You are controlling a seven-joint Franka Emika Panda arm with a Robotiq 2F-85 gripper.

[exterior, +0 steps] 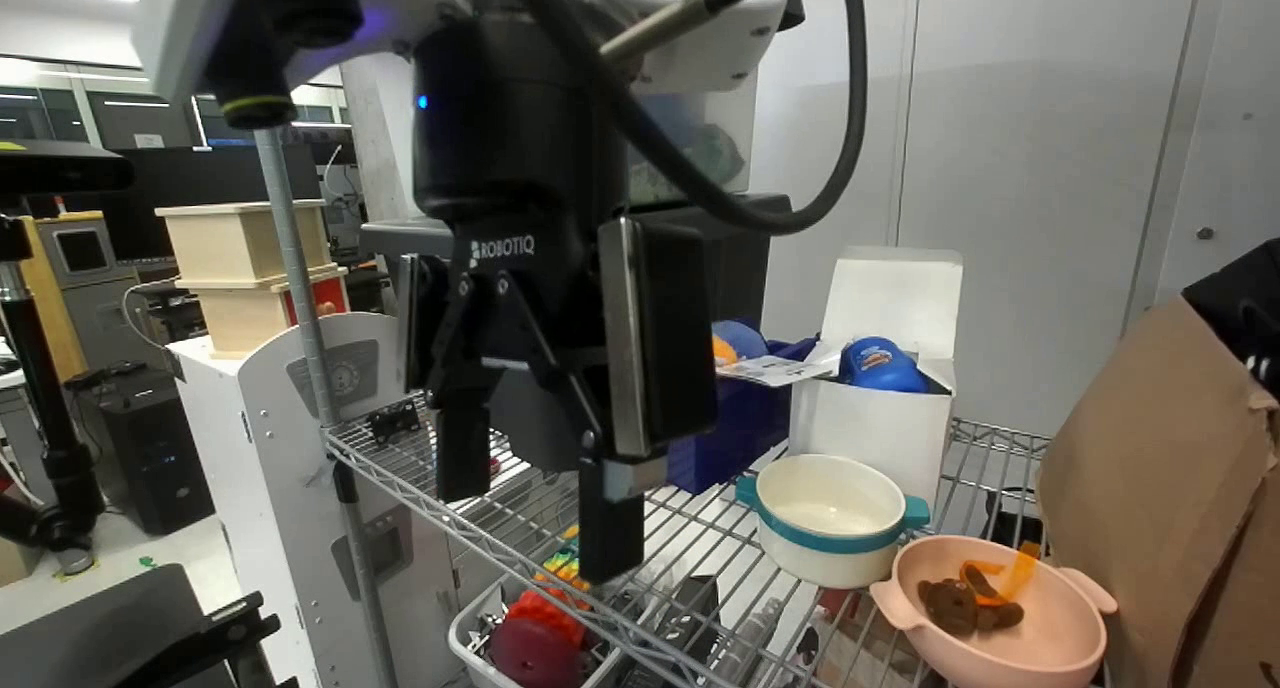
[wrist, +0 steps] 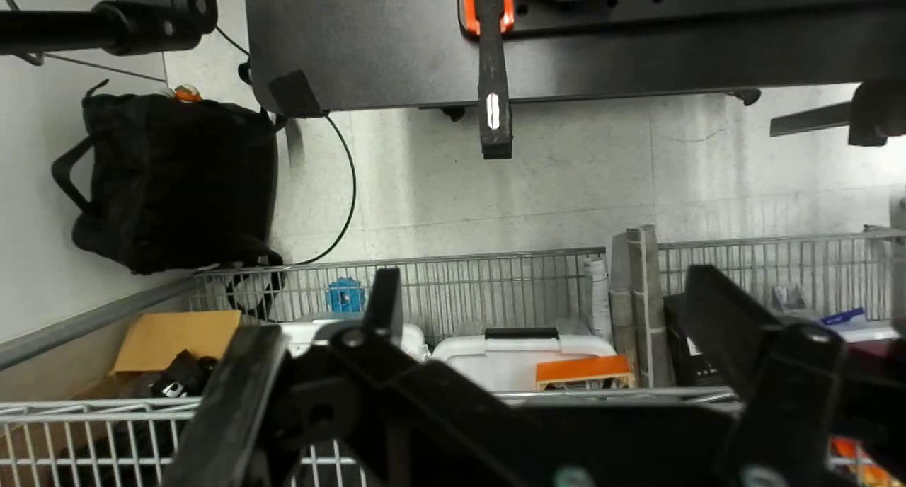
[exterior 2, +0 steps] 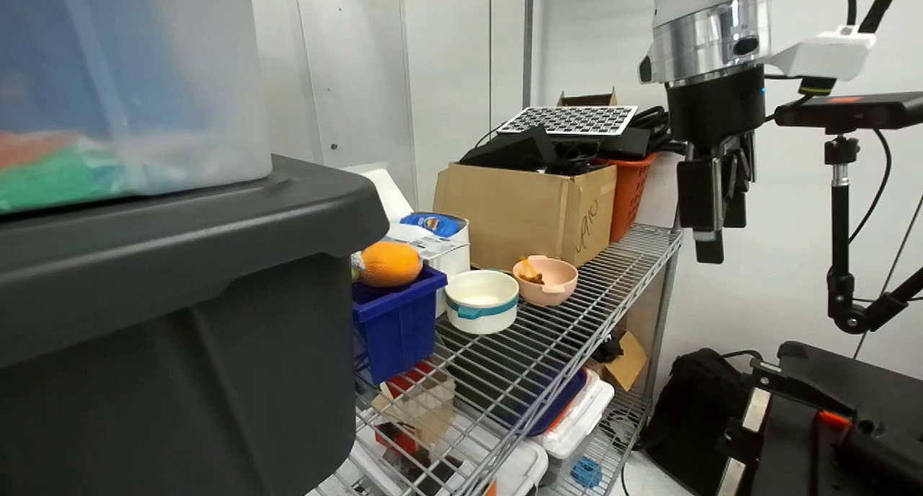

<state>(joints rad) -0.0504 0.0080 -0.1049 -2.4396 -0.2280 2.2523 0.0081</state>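
1. White pot (exterior 2: pixel 482 308), teal-banded: I find it upright on the wire shelf (exterior 2: pixel 548 341), well apart from the gripper (exterior: pixel 540 503).
2. My gripper hangs with fingers spread wide, bare air between them.
3. Pink bowl (exterior: pixel 1000 643): just beside the pot; brown pieces (exterior: pixel 955 608) and an orange strip (exterior: pixel 1022 573) lie inside.
4. Close behind the pot, a white box (exterior: pixel 870 433), lid raised, holds a blue object (exterior: pixel 882 366). Cardboard box (exterior 2: pixel 515 215) stands behind the bowl.
5. Obstruction: in an exterior view, a dark tote (exterior 2: pixel 216 381) blocks my sight of part of the blue bin (exterior 2: pixel 400 330), which carries an orange round object (exterior 2: pixel 391 264).
6. Wrist view: black bag (wrist: pixel 184 175) rests on the floor (wrist: pixel 439 182) near the shelving.
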